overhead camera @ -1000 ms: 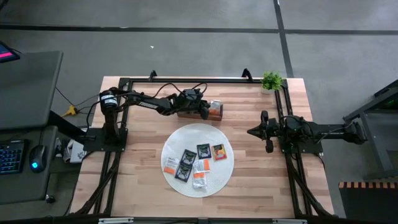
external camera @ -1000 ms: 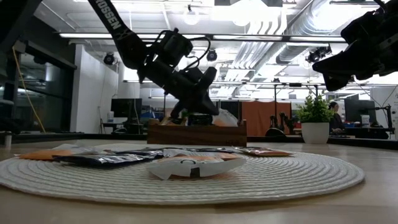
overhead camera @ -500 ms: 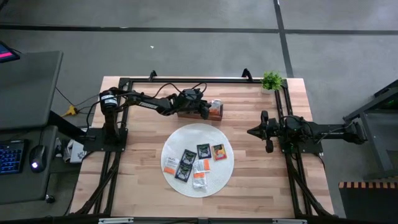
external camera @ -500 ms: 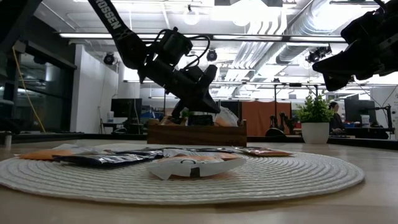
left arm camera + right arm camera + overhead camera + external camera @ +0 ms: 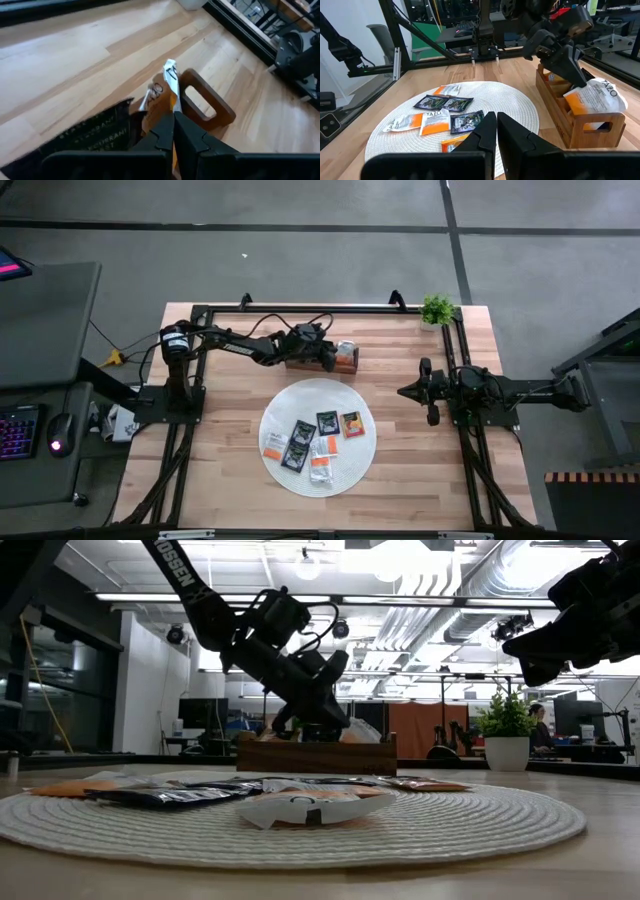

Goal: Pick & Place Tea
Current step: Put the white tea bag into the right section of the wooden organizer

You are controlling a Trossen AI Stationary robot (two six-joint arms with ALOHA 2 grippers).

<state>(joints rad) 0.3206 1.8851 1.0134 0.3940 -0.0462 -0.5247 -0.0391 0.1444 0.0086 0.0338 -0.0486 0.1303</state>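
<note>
Pale wooden table | left gripper angled into brown wooden tray, we see it clamping orange-white sachet | right gripper clenched, empty, well apart from round white mat

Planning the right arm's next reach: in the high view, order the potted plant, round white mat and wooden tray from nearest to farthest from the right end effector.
From the right end effector, idle at the table's right:
1. Round white mat, toward the table's middle, slightly nearest.
2. Wooden tray, toward the far edge, under the left end effector.
3. Potted plant, at the far right corner.

The first two are close.
</note>
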